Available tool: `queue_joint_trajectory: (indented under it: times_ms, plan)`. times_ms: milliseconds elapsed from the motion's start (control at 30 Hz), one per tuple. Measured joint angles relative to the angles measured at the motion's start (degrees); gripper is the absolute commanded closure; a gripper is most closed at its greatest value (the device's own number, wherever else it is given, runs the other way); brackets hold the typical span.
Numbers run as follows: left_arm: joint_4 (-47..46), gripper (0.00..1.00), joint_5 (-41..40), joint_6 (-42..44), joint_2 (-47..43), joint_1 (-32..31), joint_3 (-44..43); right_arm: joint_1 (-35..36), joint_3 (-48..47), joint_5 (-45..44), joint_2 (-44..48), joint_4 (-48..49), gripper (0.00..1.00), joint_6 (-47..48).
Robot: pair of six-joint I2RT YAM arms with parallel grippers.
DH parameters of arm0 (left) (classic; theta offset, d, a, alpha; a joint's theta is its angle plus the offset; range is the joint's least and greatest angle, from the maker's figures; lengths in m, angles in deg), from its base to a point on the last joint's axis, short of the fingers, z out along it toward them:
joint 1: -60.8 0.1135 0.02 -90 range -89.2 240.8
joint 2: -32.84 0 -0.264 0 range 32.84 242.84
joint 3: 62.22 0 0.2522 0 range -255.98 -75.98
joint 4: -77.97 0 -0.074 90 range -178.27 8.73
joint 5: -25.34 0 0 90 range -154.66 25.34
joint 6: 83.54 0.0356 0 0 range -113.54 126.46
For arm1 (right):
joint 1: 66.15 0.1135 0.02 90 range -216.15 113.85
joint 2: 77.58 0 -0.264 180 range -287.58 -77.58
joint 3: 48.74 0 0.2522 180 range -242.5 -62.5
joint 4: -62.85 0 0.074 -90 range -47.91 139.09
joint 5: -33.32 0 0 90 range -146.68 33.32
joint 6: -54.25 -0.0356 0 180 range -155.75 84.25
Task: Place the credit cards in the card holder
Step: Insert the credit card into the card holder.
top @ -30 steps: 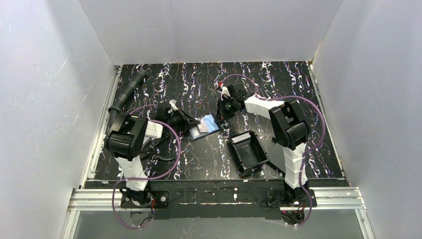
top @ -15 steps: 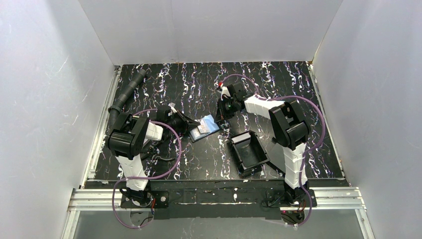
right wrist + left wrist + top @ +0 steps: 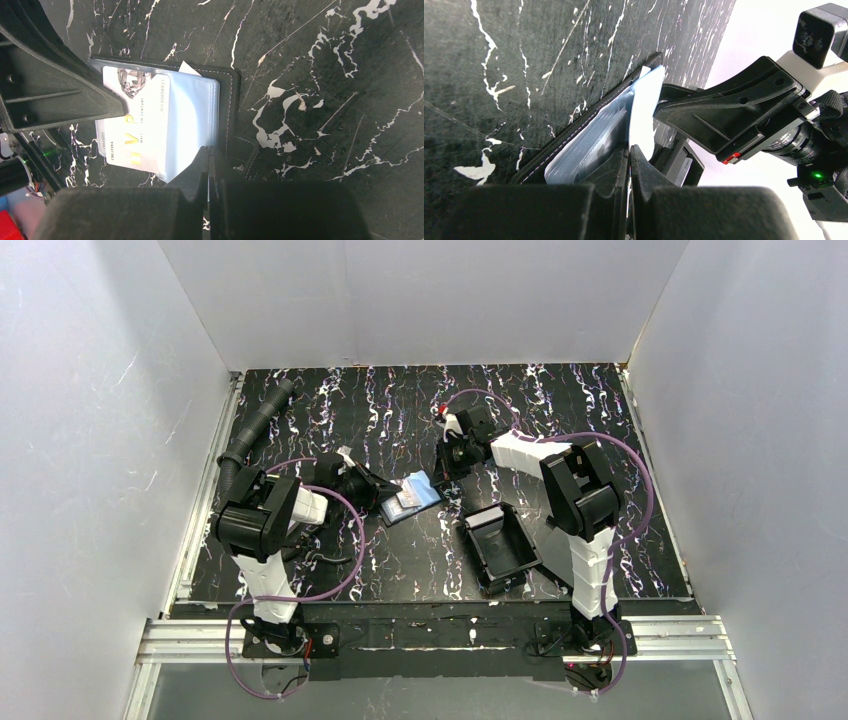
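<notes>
Card holder (image 3: pixel 409 497) open on table (image 3: pixel 350 410); left gripper (image 3: pixel 629 152) fully closed, tip pressing the card (image 3: pixel 134 122); right gripper (image 3: pixel 208 155) fully closed at sleeve edge, grasp unconfirmed

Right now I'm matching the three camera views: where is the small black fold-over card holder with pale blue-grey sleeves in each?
Top external: the black card holder lies open at picture centre.
Left wrist: lower centre-left, seen nearly edge-on.
Right wrist: upper centre-left, open.
Shared landmark: the white card on it.
</notes>
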Motion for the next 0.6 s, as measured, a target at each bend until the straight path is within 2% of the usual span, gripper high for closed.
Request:
queue_joint_trajectory:
  times_ms: [600]
  plan:
    - [0.0,1.0,-1.0,-0.2,-0.2,-0.7,0.1,0.1,0.0,0.0,0.0,0.0,0.99,0.0]
